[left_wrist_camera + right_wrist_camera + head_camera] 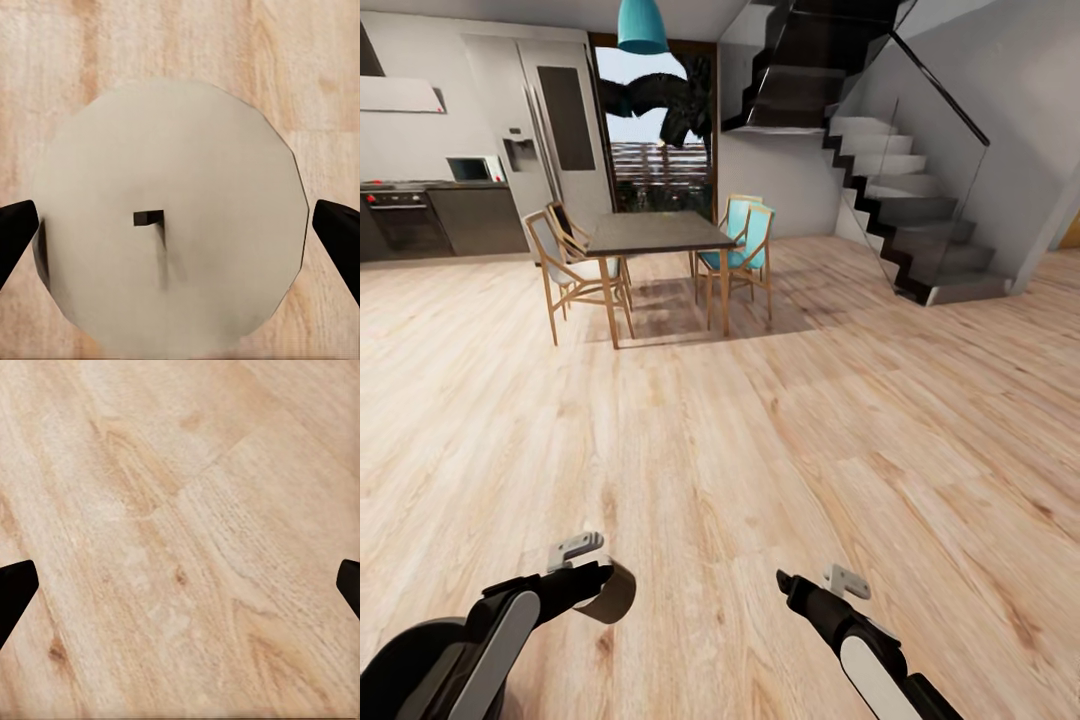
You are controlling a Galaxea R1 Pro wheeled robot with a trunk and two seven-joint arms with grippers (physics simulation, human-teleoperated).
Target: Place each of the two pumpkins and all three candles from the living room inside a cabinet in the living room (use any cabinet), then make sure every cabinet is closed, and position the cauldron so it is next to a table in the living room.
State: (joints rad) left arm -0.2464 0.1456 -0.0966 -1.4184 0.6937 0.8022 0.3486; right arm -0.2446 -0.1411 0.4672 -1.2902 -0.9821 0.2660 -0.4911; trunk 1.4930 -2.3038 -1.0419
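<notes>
A candle [172, 150] sits in my left gripper [598, 583], which is shut on it. The left wrist view looks onto its flat pale beige top and short dark wick, with a black finger [16, 234] on either side. From the head view the candle [616, 594] shows its dark brown side, held low over the wooden floor. My right gripper [788, 584] hangs over bare floor, open, its fingertips [15, 589] far apart with nothing between them. The pumpkins, the other candles, the cabinet and the cauldron are out of view.
Ahead stands a dark dining table [655, 232] with wooden chairs [565, 270] around it. A staircase [920, 200] with a glass rail rises at the right. Grey kitchen units [475, 215] and a fridge [550, 130] line the far left. Wooden floor [760, 420] stretches in between.
</notes>
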